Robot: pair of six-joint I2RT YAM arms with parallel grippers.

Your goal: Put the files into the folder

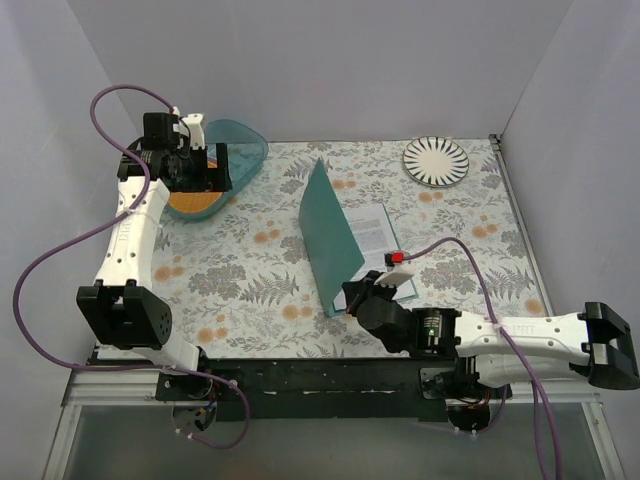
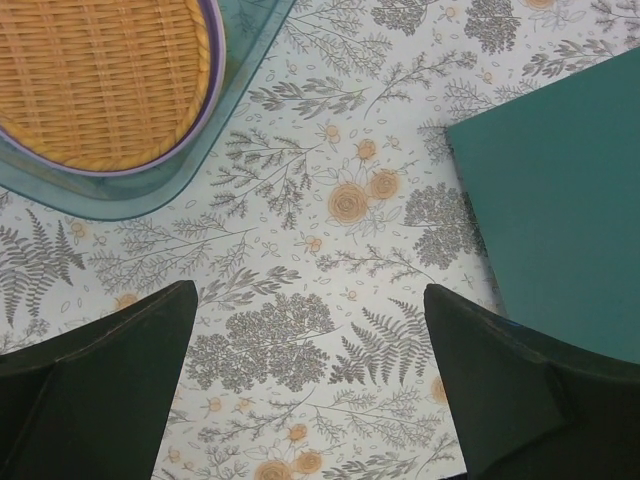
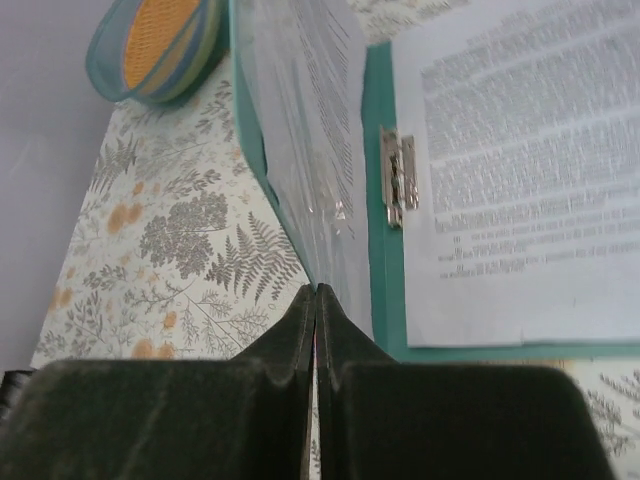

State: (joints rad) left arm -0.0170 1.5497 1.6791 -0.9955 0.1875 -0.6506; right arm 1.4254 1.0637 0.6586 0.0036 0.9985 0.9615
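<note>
From above, we see the folder (image 1: pixel 328 232) lying open around the middle of the worktop (image 1: pixel 250 285). Its left cover is lifted steeply, and the files (image 1: pixel 376 232) rest flat on its right half. The right gripper (image 1: pixel 362 292) sits at the folder's near edge. The left gripper (image 1: pixel 205 168) hovers over a teal bowl (image 1: pixel 245 145) at the far left corner. A striped plate (image 1: pixel 436 160) lies at the far right corner.

Through the left wrist camera, its fingers (image 2: pixel 130 370) stand wide apart, holding nothing, above the floral cloth. The bowl holds a wicker tray (image 2: pixel 100 80), and the folder's cover shows at the right.

Through the right wrist camera, we find the pincer clenched on the raised cover's near edge. A metal clip (image 3: pixel 398 190) sits at the spine, just beside the printed sheets.
</note>
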